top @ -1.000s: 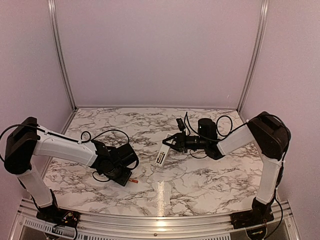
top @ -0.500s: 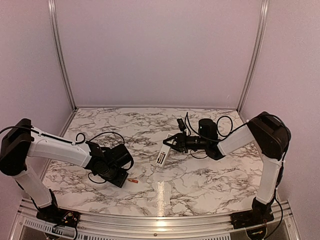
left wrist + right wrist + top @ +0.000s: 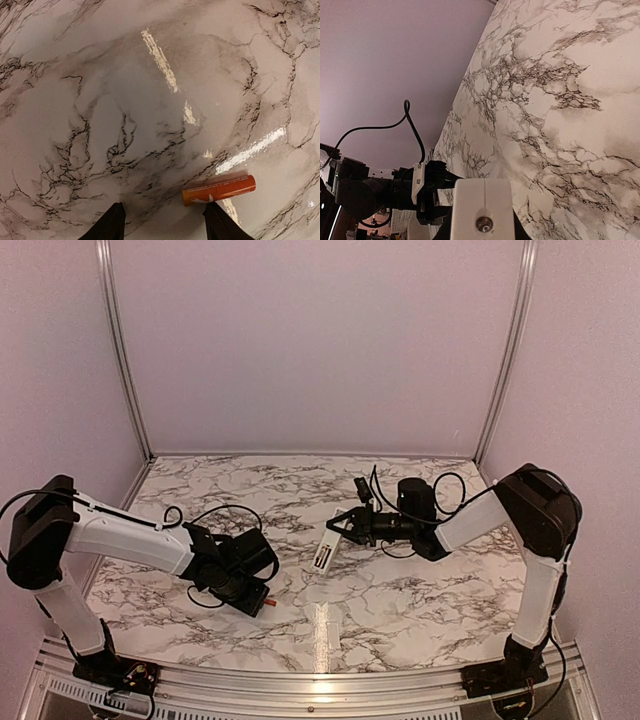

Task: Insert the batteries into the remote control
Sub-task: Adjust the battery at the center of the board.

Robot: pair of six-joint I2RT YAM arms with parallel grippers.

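Left claw (image 3: 165, 225) stands open, low over the desk (image 3: 100, 100); one battery (image 3: 219, 189) lies just by a fingertip. Right claw (image 3: 343, 526) grips the remote (image 3: 324, 548).

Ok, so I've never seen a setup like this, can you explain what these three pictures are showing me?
These are two robot arms bolted to a marble-patterned table. The wide picture comes from a fixed camera above and behind them. The other two come from small cameras on each arm's wrist, looking past its own fingers. The right pincer is shut on a slim white remote control, whose end fills the bottom of the right wrist view. The left pincer is open, low over the table, holding nothing. One orange battery lies loose on the marble just ahead of one of its fingers. That is the only battery I can see.
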